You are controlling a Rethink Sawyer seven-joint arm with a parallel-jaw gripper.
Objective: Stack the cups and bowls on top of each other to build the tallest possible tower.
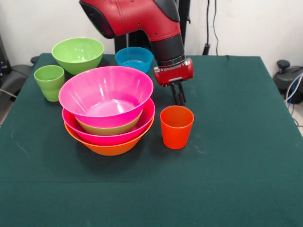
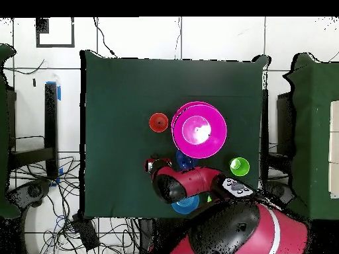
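The fingers are two thin dark prongs slanting down from the red wrist block, tips very close together with nothing between them: clenched and empty. Just in front of and below them stands the orange-red cup, a glossy, smooth plastic tumbler, tapered and handleless, upright with its mouth up and its long axis vertical; it is near the tips but not touching them. To the picture-left of the fingers in the front view rises the tower: a wide orange bowl lowest, a pink bowl nested in it, a yellow-green bowl above that, and a large pink bowl on top, tilted slightly, all round, shiny and open upward. Behind the fingers, beside the arm, sits a light blue bowl. Farther off on the same side as the tower rest a green bowl and the light green cup, upright, well apart from the fingers. All stand on the counter, covered in a matte dark green cloth
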